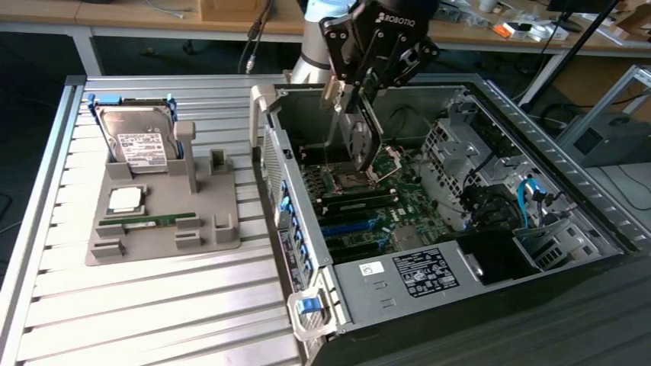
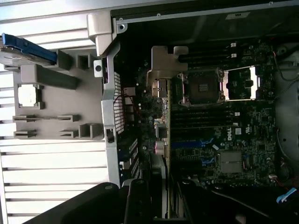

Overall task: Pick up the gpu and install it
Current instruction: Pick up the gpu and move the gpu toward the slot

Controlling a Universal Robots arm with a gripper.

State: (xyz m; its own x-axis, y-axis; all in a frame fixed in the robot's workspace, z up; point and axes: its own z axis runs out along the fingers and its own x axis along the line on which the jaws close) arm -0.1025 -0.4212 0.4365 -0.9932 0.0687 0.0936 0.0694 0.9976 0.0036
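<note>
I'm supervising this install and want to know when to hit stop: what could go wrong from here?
1. The gpu hangs on edge from the end effector, its lower end just above the open CPU socket. A slip or a low move could damage the socket.
2. The case's rear wall stands close beside the card, so the bracket end might catch on it.

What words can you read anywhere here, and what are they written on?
"ROBOTIQ": on the gripper, which holds the gpu.
"DELL": on the motherboard, in the wrist view.
Hard drive label: too small to read.
Black label and white sticker on the computer case: too small to read.
</note>
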